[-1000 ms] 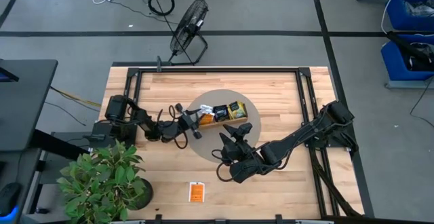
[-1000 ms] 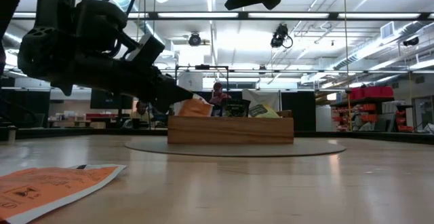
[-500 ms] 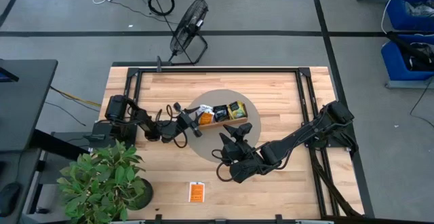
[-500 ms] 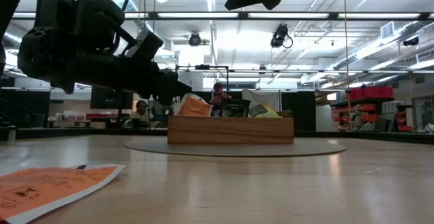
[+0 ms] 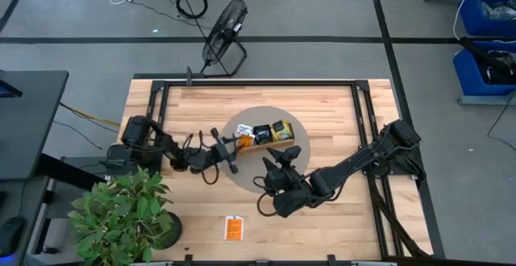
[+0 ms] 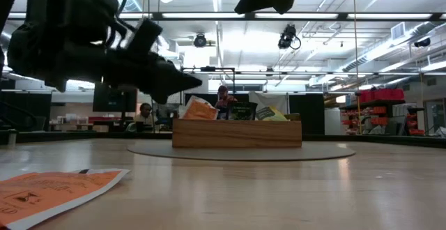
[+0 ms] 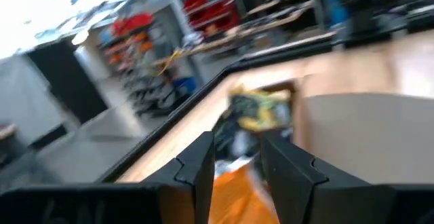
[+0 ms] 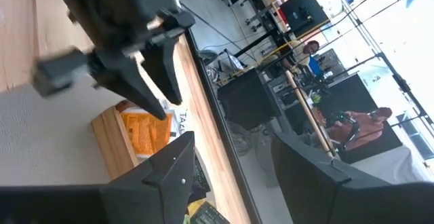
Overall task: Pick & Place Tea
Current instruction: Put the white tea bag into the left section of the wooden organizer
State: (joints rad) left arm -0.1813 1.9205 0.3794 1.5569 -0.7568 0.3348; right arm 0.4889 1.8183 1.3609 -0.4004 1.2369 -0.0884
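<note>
- Your landmark is the wooden tray [image 5: 262, 139], sitting on the round grey mat [image 5: 284, 163] mid-surface [image 5: 339, 113].
- Tea packets stand upright in the tray: an orange one [image 6: 198, 109] at the end nearest the left arm, a dark one [image 6: 242, 110] in the middle, a yellow-green one [image 6: 270, 113] toward the far end (the high view also shows a white one [image 5: 244, 130] among them).
- One more orange packet [image 5: 234, 228] lies flat on the bare wood, well apart from the tray, near the front edge of the surface and beside the potted plant [image 5: 125, 214].
- Your left tool [image 5: 228, 147] sits just off the tray's orange-packet end, above the mat's rim. Its fingers [image 7: 203, 163] stand a narrow gap apart, and nothing shows between them; the orange packet and tray lie just ahead of the tips.
- In the low view the left arm [image 6: 90, 49] hangs above the surface, its tip pointing at the tray and not touching it.
- Your right tool [image 5: 284, 160] waits on the front side of the tray, over the mat. Its fingers [image 8: 166, 166] are spread wide with nothing held.
- From the right wrist view you see the left tool [image 8: 146, 61] beside the tray end that carries the orange packet.
- A black fan [image 5: 223, 32] stands on the floor behind the surface, beyond the tray.
</note>
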